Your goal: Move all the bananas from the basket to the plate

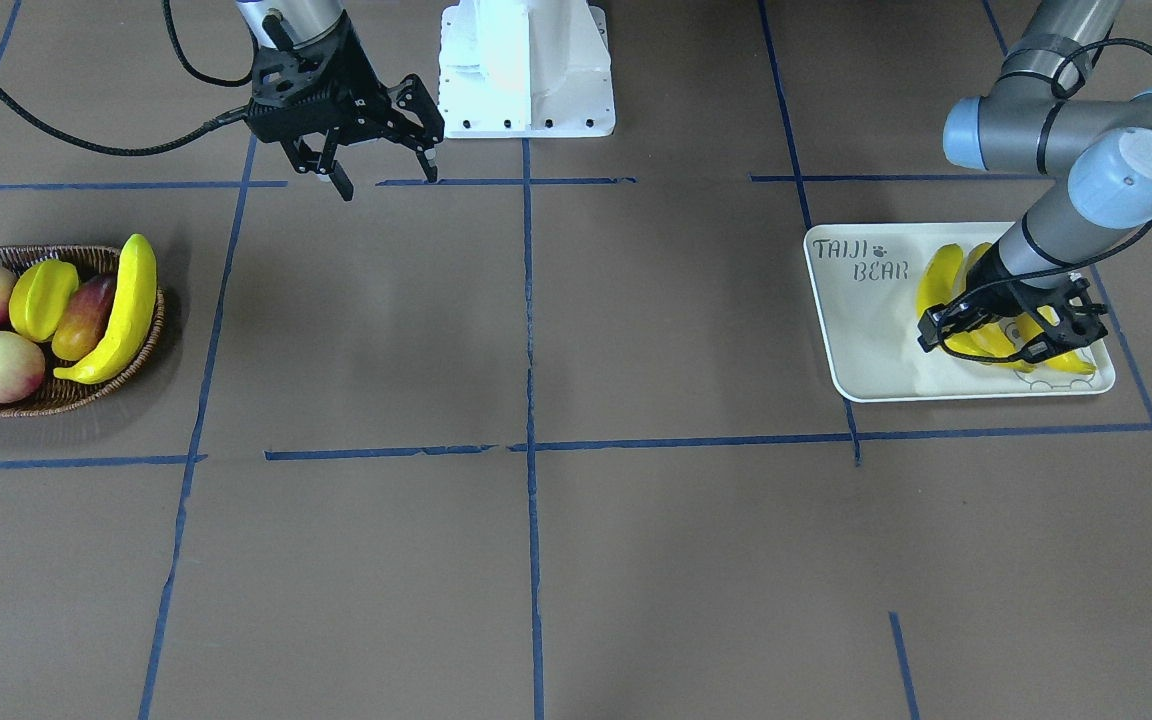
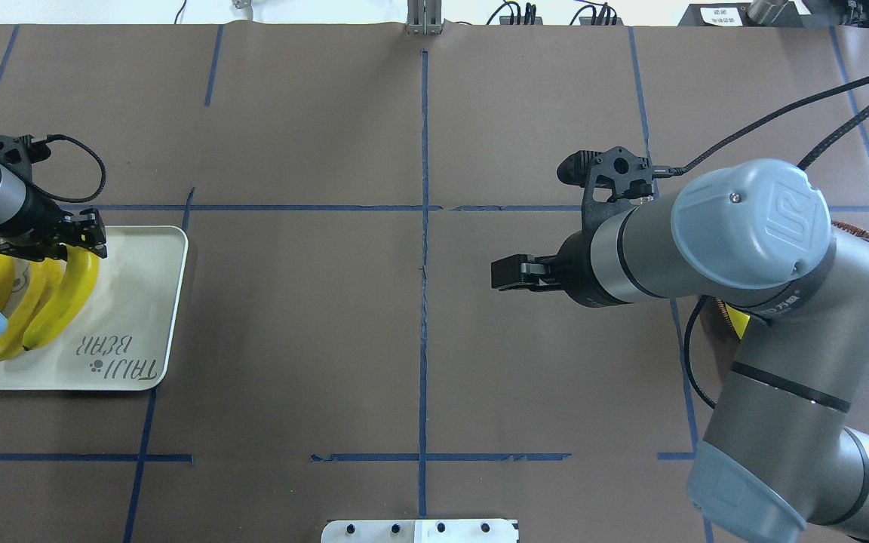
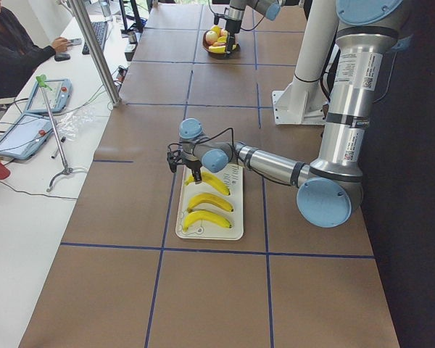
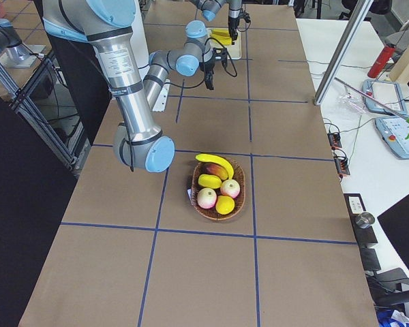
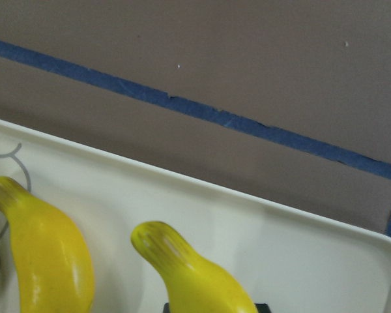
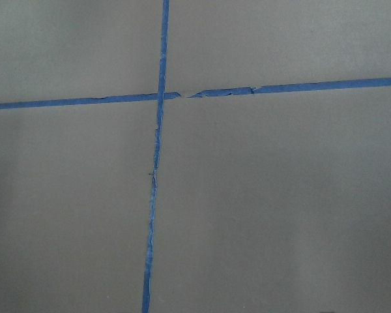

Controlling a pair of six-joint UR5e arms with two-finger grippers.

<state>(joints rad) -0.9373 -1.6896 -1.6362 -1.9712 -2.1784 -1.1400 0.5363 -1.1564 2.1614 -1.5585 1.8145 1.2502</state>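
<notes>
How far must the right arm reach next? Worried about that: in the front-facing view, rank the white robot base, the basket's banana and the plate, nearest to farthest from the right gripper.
From the right gripper, at the view's top left:
1. White robot base, just beside it, top centre.
2. Banana, in the basket at the view's left edge.
3. Plate, at the view's far right.

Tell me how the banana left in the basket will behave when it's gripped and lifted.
The banana looks glossy, so it may slip in a grasp. It keeps its curve propped over the basket rim, so it is probably stiff. Lying close beside the reddish fruit, it may nudge that when lifted.
</notes>
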